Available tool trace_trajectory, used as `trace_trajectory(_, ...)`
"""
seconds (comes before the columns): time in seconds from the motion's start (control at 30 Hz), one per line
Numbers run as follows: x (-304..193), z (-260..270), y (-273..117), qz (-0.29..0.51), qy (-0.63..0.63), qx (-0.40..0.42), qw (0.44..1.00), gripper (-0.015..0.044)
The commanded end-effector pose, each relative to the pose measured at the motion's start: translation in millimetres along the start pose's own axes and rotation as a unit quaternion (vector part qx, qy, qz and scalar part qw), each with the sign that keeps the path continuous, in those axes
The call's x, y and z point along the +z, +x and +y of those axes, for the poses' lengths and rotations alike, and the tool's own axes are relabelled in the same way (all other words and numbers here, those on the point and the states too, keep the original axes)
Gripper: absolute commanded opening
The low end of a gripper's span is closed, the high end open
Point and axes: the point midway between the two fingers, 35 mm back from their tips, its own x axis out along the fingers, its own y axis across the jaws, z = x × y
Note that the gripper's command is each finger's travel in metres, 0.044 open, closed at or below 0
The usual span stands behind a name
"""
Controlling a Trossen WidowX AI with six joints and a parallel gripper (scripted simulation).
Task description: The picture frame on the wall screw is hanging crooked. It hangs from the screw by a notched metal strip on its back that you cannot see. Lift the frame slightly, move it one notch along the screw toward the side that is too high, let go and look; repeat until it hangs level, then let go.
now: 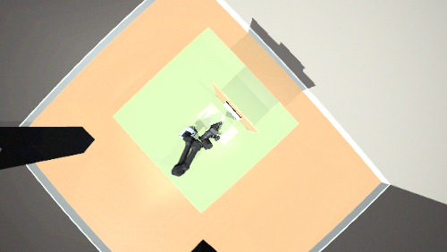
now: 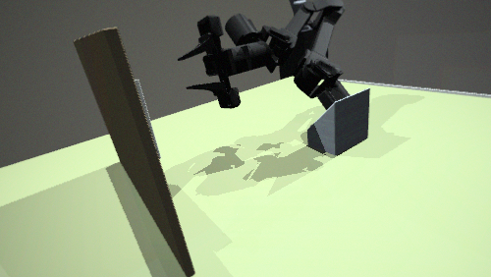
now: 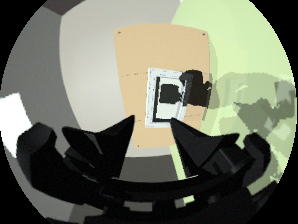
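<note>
The white picture frame (image 1: 232, 111) (image 2: 147, 120) (image 3: 150, 100) hangs on the front of the upright tan board (image 1: 219, 93) (image 2: 133, 138) (image 3: 132, 57). In the wrist view it looks slightly turned relative to the board's edges; its end nearer the fingertips seems a little higher. My gripper (image 1: 221, 123) (image 2: 183, 74) (image 3: 153, 119) is open and empty. Its fingers stand one above the other, in front of the frame and well short of it in the exterior view. Dark shadow covers part of the frame's face and lower side. The screw and notched strip are hidden.
The board stands on the green mat (image 1: 165, 98) (image 2: 304, 221) and leans in the exterior view. A grey wedge-shaped block (image 2: 351, 123) sits beside the arm's base. A dark bar (image 1: 45, 145) enters the top view at the left. Arm shadows cross the mat.
</note>
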Motion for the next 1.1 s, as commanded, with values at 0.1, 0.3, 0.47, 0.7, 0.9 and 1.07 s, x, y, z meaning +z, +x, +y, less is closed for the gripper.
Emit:
trace_trajectory(0.1, -1.8, -1.6, 1.0, 0.002, -0.008, 0.002, 1.000, 0.0260)
trace_trajectory(0.3, -1.2, -0.8, 3.7, 0.001, -0.008, 0.002, 1.000, 0.0260)
trace_trajectory(0.47, 1.8, 3.6, 25.5, 0.001, -0.008, 0.003, 1.000, 0.0260)
trace_trajectory(0.7, -0.1, 1.3, 71.2, 0.001, -0.008, 0.004, 1.000, 0.0260)
trace_trajectory(0.9, -1.9, -1.0, 80.9, 0.000, -0.008, 0.004, 1.000, 0.0260)
trace_trajectory(1.07, -1.9, -1.0, 80.9, 0.000, -0.008, 0.004, 1.000, 0.0260)
